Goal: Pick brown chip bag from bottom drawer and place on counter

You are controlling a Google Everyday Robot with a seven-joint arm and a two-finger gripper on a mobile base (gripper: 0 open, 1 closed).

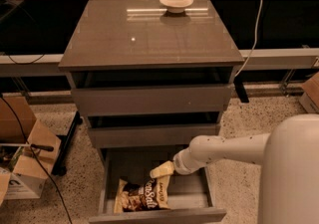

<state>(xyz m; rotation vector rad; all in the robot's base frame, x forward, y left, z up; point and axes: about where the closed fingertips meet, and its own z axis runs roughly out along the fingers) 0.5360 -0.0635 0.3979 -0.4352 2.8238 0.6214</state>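
Note:
The bottom drawer (pixel 189 198) is pulled open below two shallower grey drawers. The brown chip bag (pixel 142 194) lies inside it at the front left, dark brown with cream ends and white script lettering. My gripper (pixel 158 171) reaches into the drawer from the right on a white arm. It sits just above the bag's upper right corner, close to or touching it. The glossy grey-brown counter (pixel 149 34) tops the cabinet.
A shallow pale bowl (pixel 176 2) stands at the back of the counter. Open cardboard boxes (pixel 22 163) and a black cable lie on the speckled floor at the left. A white cable hangs behind the cabinet at the right (pixel 254 29). My white body fills the lower right corner.

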